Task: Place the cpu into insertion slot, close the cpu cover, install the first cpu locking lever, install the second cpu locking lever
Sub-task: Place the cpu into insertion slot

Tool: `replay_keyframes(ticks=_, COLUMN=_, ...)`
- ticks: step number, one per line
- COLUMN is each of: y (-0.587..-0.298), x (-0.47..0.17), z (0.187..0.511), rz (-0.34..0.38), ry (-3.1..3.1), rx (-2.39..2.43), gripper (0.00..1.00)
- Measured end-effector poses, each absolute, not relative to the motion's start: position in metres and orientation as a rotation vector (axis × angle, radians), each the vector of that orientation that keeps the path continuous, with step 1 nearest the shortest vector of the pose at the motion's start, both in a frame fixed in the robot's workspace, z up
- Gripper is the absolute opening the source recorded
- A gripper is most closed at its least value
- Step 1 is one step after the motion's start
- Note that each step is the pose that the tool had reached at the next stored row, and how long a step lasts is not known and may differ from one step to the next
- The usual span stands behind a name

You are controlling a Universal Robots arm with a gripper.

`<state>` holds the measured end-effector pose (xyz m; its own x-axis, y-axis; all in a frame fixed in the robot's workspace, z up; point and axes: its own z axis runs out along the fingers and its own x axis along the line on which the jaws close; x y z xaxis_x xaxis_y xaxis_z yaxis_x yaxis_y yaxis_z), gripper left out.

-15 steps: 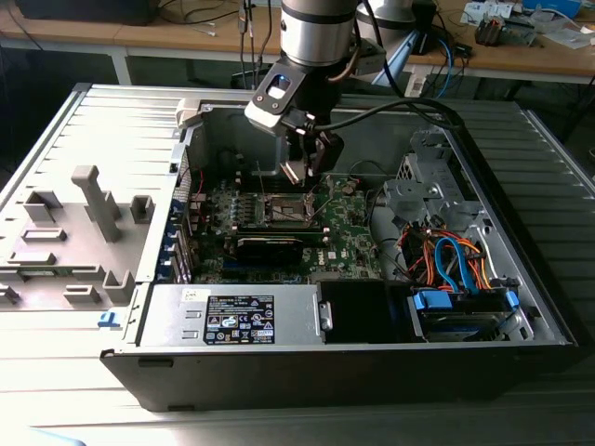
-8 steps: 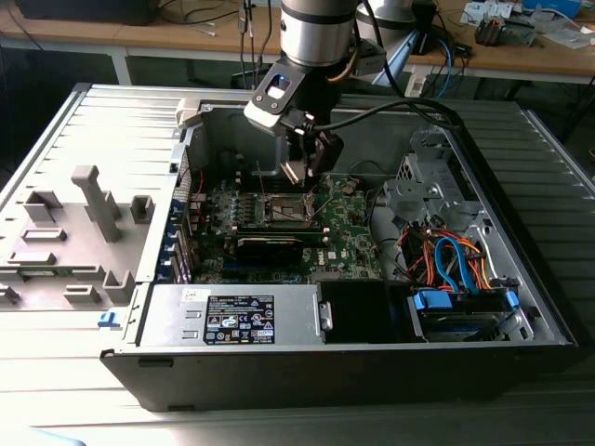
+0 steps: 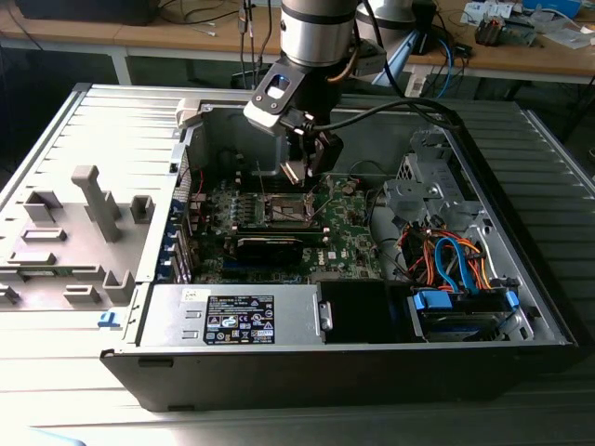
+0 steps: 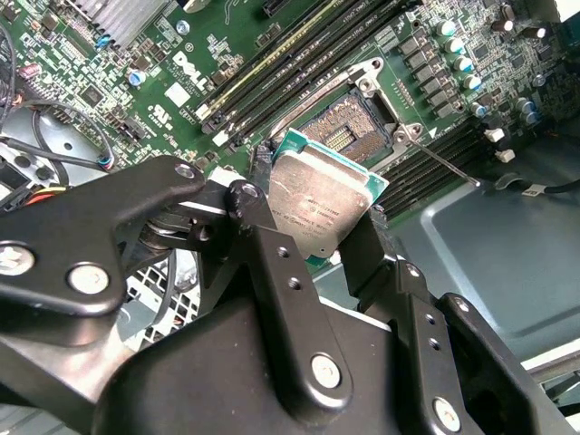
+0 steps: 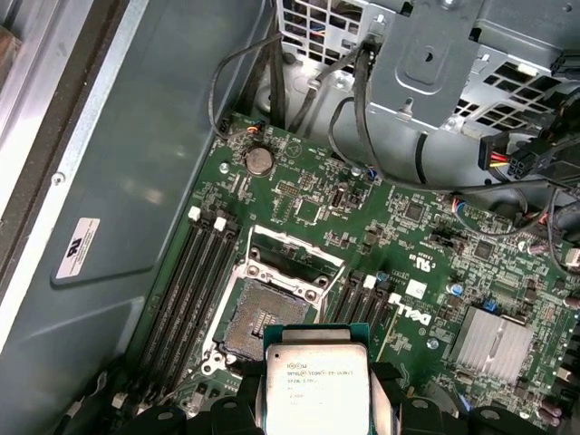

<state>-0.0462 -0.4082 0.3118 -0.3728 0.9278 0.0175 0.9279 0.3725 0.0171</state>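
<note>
My gripper (image 4: 317,217) is shut on the cpu (image 4: 322,204), a flat square chip with a silvery face, held by two opposite edges between black fingers (image 4: 249,208). In both wrist views the chip hangs tilted above the green board, just beside the insertion slot (image 4: 349,122). The insertion slot (image 5: 258,322) lies bare with its dark contact field showing. A thin silvery frame, apparently the cpu cover (image 5: 286,281), stands raised at the slot's far side. A thin lever rod (image 4: 444,163) sticks out beside the slot. In the exterior view the gripper (image 3: 302,167) hovers over the slot (image 3: 286,212).
Black memory slots (image 5: 195,281) flank the socket. A finned heat sink (image 5: 494,344), a coin battery (image 5: 258,160) and loose black cables (image 5: 362,136) lie nearby. The metal drive cage (image 3: 428,186), power supply (image 3: 242,316) and case walls (image 3: 139,149) enclose the board.
</note>
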Motion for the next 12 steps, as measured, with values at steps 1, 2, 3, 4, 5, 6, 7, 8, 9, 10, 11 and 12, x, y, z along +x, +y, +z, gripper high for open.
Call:
replay_keyframes(ticks=1, y=-0.4082, x=-0.0462, z=0.3118, rz=-0.038, ry=-2.598, rx=-1.757, gripper=0.55)
replay_keyframes(ticks=2, y=-0.4082, x=-0.0462, z=0.3117, rz=-0.038, ry=-2.597, rx=-1.759, gripper=0.55)
replay_keyframes(ticks=3, y=-0.4082, x=-0.0462, z=0.3117, rz=-0.038, ry=-2.596, rx=-1.760, gripper=0.55)
replay_keyframes(ticks=4, y=-0.4082, x=-0.0462, z=0.3117, rz=-0.038, ry=-2.596, rx=-1.761, gripper=0.55)
replay_keyframes(ticks=5, y=-0.4082, x=-0.0462, z=0.3117, rz=-0.038, ry=-2.595, rx=-1.762, gripper=0.55)
replay_keyframes(ticks=6, y=-0.4082, x=-0.0462, z=0.3116, rz=-0.038, ry=-2.594, rx=-1.763, gripper=0.55)
replay_keyframes(ticks=7, y=-0.4082, x=-0.0462, z=0.3116, rz=-0.038, ry=-2.593, rx=-1.764, gripper=0.55)
replay_keyframes(ticks=8, y=-0.4082, x=-0.0462, z=0.3116, rz=-0.038, ry=-2.593, rx=-1.765, gripper=0.55)
replay_keyframes(ticks=9, y=-0.4082, x=-0.0462, z=0.3116, rz=-0.038, ry=-2.592, rx=-1.766, gripper=0.55)
replay_keyframes(ticks=10, y=-0.4082, x=-0.0462, z=0.3116, rz=-0.038, ry=-2.592, rx=-1.767, gripper=0.55)
replay_keyframes(ticks=11, y=-0.4082, x=-0.0462, z=0.3116, rz=-0.038, ry=-2.591, rx=-1.768, gripper=0.55)
replay_keyframes(ticks=12, y=-0.4082, x=-0.0462, z=0.3115, rz=-0.038, ry=-2.590, rx=-1.769, gripper=0.55)
